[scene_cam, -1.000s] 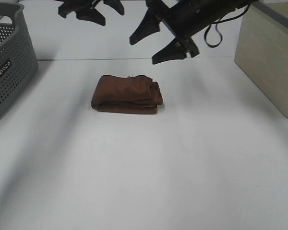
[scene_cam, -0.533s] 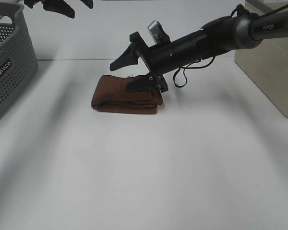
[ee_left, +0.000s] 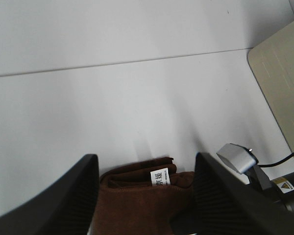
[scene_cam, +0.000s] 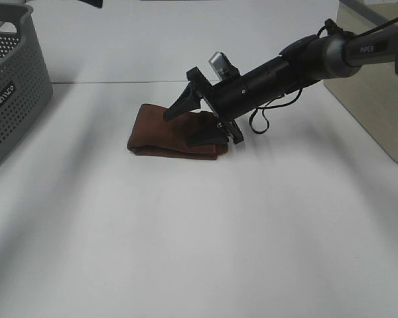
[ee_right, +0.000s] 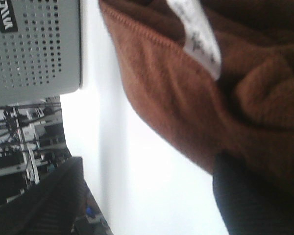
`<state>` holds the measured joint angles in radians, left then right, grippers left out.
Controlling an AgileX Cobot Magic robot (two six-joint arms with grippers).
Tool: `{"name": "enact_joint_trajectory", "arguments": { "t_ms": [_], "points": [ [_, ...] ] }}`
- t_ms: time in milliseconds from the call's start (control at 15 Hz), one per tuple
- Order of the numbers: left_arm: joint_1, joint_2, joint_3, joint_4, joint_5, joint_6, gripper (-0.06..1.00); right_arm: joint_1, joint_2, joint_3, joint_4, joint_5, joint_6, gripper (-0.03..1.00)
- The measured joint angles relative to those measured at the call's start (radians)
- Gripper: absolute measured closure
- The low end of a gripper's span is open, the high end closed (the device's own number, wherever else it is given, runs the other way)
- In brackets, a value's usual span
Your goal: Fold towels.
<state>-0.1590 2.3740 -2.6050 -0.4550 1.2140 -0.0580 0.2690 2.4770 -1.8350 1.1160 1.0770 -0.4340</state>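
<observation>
The dark reddish-brown towel (scene_cam: 169,132) lies folded in a thick bundle on the white table, at mid-back. My right gripper (scene_cam: 191,122) is open at the towel's right end, one finger over its top and the other low against its near-right side. In the right wrist view the towel (ee_right: 176,98) lies beyond the fingers, its white tag (ee_right: 196,34) showing. My left gripper (ee_left: 144,159) is open and empty, high above the towel (ee_left: 137,205). Only a dark tip of it (scene_cam: 93,2) shows at the top of the exterior view.
A grey perforated basket (scene_cam: 13,93) stands at the far left. A beige box (scene_cam: 371,86) stands at the right edge. The table (scene_cam: 199,232) stretches white toward the front.
My right gripper has come down and to the left, open, onto the towel's right end. My left arm has risen almost out of the top of the exterior view.
</observation>
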Motion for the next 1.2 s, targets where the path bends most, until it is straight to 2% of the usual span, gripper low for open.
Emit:
{"name": "enact_joint_trajectory", "arguments": {
  "t_ms": [133,400,667,733,800,933,1200],
  "points": [
    [0.000,-0.053,0.000,0.035,0.000,0.046,0.39,0.000,-0.033,-0.026,-0.155,0.080,0.050,0.27],
    [0.000,-0.116,0.000,0.066,0.000,0.080,0.39,0.000,-0.228,-0.029,-0.527,0.094,0.215,0.27],
    [-0.002,-0.143,0.034,0.072,0.001,0.122,0.39,0.000,-0.437,-0.029,-0.715,0.129,0.358,0.27],
    [-0.002,-0.179,0.086,0.083,0.000,0.141,0.39,0.000,-0.480,-0.029,-0.752,0.130,0.382,0.27],
    [-0.002,-0.283,0.237,0.133,0.000,0.152,0.39,0.000,-0.573,-0.019,-0.822,0.131,0.415,0.27],
    [-0.002,-0.421,0.449,0.184,0.000,0.154,0.39,0.000,-0.683,0.033,-0.870,0.132,0.427,0.27],
    [-0.002,-0.779,0.883,0.275,0.000,0.154,0.39,0.000,-0.954,0.265,-0.971,0.133,0.427,0.27]
  ]
}}
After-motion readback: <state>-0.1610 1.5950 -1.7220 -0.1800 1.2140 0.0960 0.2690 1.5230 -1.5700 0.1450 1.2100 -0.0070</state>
